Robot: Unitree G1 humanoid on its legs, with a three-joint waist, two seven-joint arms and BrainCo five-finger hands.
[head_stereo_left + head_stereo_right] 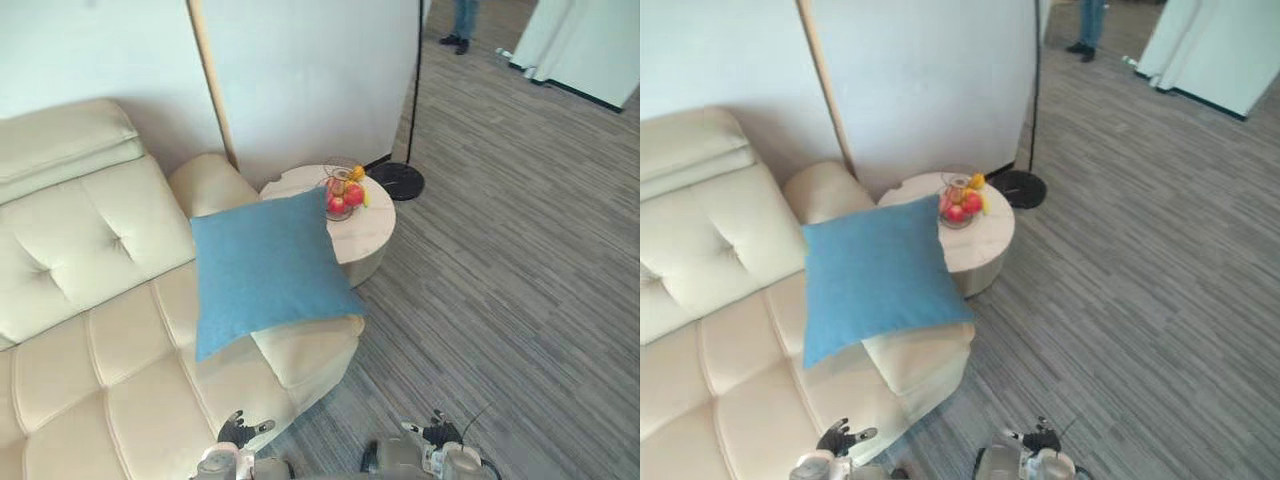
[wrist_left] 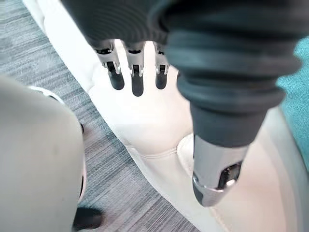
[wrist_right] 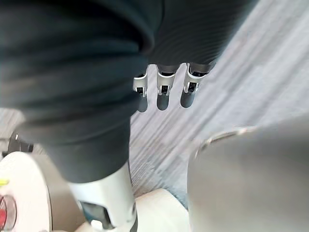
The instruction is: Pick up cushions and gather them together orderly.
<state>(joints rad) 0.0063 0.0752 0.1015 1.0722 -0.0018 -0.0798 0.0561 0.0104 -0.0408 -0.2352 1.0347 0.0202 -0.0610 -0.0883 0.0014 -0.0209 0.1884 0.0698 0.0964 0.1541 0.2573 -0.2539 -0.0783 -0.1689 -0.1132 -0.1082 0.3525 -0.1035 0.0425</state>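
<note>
1. Our left hand (image 2: 136, 81) hangs with its fingers straight and relaxed and the thumb (image 2: 216, 169) stretched out apart from them. It holds nothing and touches nothing.
2. Just past those fingers lies the cream sofa (image 1: 90, 300), at the front edge of its seat, with grey carpet floor (image 1: 520, 280) beside it.
3. Our right hand (image 3: 163, 94) is likewise loose, fingers straight in a row. It is empty and hangs above the carpet, clear of the sofa.
4. The blue cushion (image 1: 268, 268) sits ahead of the left hand and well apart from it. It leans tilted on the sofa's end, its upper corner against the armrest (image 1: 210, 182) and its lower edge on the seat. Neither hand touches it.
5. Beyond the cushion, ahead of both hands, stands a round pale counter (image 1: 372, 238), and the cushion's far corner overlaps its edge in our view.
6. On the counter is a glass bowl of fruit (image 1: 342, 195), red and yellow.
7. Farther off, ahead of the right hand, we see a black lamp base (image 1: 397, 181) on the floor.
8. A person's legs (image 1: 463, 25) show far beyond it.
</note>
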